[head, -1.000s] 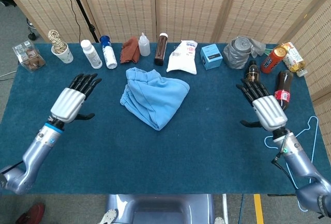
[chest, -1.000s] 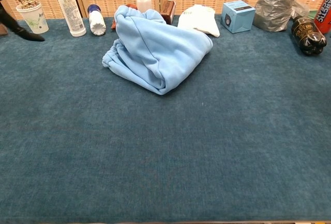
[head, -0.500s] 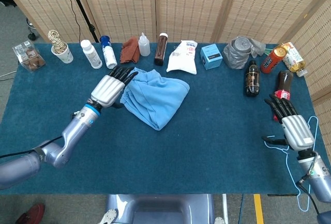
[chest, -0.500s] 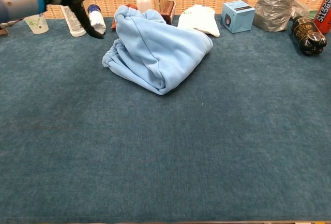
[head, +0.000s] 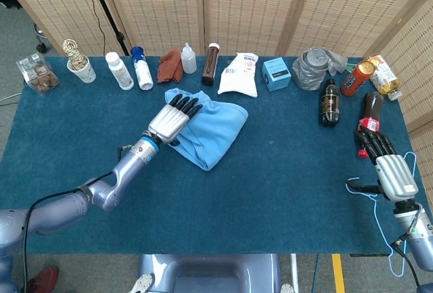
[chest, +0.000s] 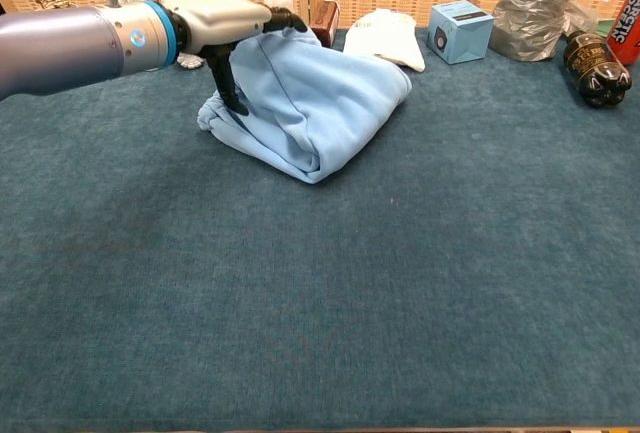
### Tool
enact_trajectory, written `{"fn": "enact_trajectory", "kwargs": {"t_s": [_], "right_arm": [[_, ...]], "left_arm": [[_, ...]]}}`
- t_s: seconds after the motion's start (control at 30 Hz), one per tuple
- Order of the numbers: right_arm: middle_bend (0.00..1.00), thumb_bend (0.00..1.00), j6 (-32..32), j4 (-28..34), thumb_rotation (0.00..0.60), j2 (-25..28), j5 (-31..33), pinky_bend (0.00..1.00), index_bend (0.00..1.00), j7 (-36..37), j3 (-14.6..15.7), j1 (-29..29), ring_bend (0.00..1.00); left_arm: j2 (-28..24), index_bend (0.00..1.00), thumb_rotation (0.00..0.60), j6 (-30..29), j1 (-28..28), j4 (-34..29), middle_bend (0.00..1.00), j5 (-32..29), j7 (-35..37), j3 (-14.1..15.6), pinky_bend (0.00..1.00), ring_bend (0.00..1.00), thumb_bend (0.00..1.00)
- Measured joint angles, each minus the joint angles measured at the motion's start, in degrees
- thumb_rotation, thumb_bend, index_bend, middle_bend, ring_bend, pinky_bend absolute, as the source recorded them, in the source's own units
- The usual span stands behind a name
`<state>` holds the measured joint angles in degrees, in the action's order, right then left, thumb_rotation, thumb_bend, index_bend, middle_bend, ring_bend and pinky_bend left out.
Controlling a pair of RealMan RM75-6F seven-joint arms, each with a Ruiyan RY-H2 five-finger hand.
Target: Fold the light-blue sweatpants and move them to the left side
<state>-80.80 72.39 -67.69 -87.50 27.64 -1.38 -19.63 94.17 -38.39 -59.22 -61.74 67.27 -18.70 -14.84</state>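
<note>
The left hand point(head: 173, 120) had moved in from the left edge of the table point(head: 270, 171). It lay on the light-blue sweatpants point(head: 213, 130) near the back edge, fingers spread, holding nothing yet. Folding looked ready to start.

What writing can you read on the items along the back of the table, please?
Only "ARCTIC" reads fully.
Red drink can: white capitals, partly cut off by the frame edge.
White pouch: blue print, too small.
Light-blue box: dark mark, blurred.
White bottle: label too small.
</note>
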Motion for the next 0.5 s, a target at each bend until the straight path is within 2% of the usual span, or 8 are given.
{"fn": "enact_trajectory", "kwargs": {"t_s": [0.27, 0.5], "right_arm": [[0.00, 0.00, -0.10, 0.24, 0.600, 0.32, -0.32, 0.00, 0.00, 0.74, -0.89, 0.54, 0.00], [0.00, 0.00, -0.21, 0.41, 0.600, 0.32, -0.91, 0.00, 0.00, 1.14, -1.39, 0.73, 0.00]], "left_arm": [[-1.20, 0.00, 0.600, -2.00, 2.69, -1.44, 0.00, 2.06, 2.04, 3.84, 0.00, 0.00, 0.00], [1.49, 0.00, 0.600, -4.04, 3.86, 3.45, 0.00, 4.03, 5.12, 5.25, 0.00, 0.00, 0.00]]}}
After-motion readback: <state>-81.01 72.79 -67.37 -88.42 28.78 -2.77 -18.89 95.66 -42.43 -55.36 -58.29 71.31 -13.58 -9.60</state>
